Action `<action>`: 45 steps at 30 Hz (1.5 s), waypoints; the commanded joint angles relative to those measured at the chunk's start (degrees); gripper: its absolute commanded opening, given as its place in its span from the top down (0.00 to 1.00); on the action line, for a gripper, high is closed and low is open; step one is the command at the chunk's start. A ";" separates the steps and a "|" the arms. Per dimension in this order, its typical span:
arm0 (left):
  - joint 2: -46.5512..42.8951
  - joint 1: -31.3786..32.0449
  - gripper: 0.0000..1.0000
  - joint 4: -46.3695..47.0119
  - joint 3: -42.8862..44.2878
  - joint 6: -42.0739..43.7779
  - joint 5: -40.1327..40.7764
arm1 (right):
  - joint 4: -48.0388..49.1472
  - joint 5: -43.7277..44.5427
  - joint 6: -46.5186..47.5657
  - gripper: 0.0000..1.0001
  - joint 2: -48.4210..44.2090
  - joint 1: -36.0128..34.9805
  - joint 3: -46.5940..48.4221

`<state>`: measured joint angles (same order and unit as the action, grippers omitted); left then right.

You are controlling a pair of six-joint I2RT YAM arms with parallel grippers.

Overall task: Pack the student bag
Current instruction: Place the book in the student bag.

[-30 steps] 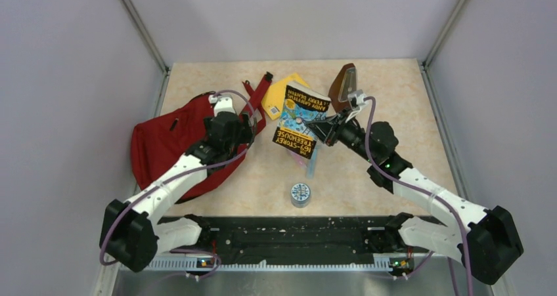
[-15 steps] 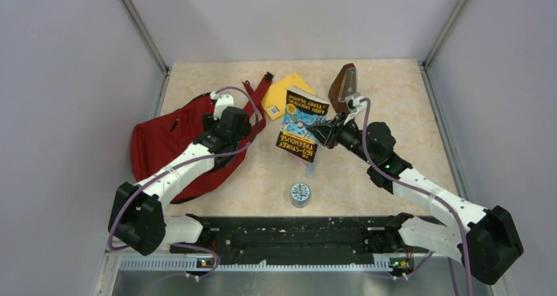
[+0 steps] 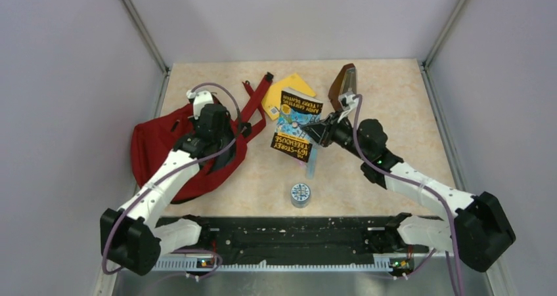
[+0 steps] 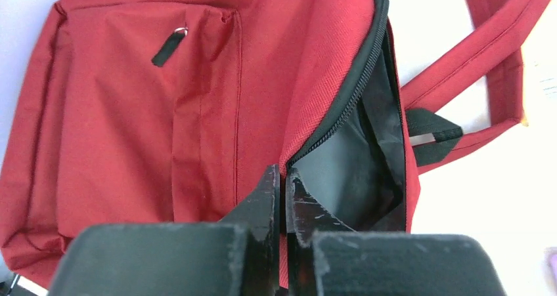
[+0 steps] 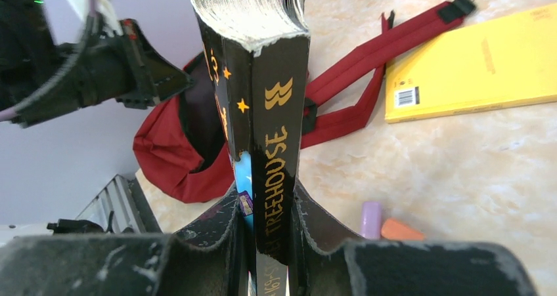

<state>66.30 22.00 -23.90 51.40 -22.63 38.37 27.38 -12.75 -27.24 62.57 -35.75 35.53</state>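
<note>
Closure is the change: the left gripper (image 4: 284,178), wide apart a second ago, is now pinched flat on the zip-edged lip of the student bag (image 4: 131,105), and a sliver of red fabric is seen between its fingers. In the overhead view the arm is drawn back and to the left since then. The lip is raised with it, so that the dark lining is exposed. The bag is found lying at the left of the table (image 3: 394,79), its straps trailing toward the middle.

The right gripper (image 5: 266,207) is clamped across the covers of the book (image 5: 276,79), which is held upright and has been brought a little lower. The mouth is judged ready to be held open for the book, which is not yet inside.

How deep the opening runs cannot be made out, since its lower part is covered by the fingers. How much fabric is caught is not shown. The purple thing (image 5: 371,218) and orange thing (image 5: 401,229) beyond the book are partly cut off and cannot be identified.
</note>
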 commanded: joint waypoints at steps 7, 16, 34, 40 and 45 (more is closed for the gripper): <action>-16.76 -3.27 1.00 -8.71 11.50 5.29 -9.75 | 24.39 -8.18 -14.97 1.00 20.68 -4.70 14.33; -20.44 -5.13 1.00 -6.64 8.53 12.69 -14.32 | 31.60 -5.68 -19.99 1.00 42.97 -12.92 32.53; -23.21 -6.36 1.00 2.37 3.67 12.27 -17.83 | 23.94 -7.19 -20.25 1.00 61.66 -21.02 40.89; -24.37 -6.37 1.00 4.48 1.46 15.72 -34.87 | 19.69 -11.56 -19.54 1.00 64.68 -21.08 50.65; -23.38 -6.35 1.00 3.27 2.29 17.00 -47.13 | 21.63 -14.00 -22.28 1.00 68.92 -20.92 58.47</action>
<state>43.03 15.33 -26.98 52.64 -7.18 5.72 43.22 -23.16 -47.09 129.54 -56.01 86.96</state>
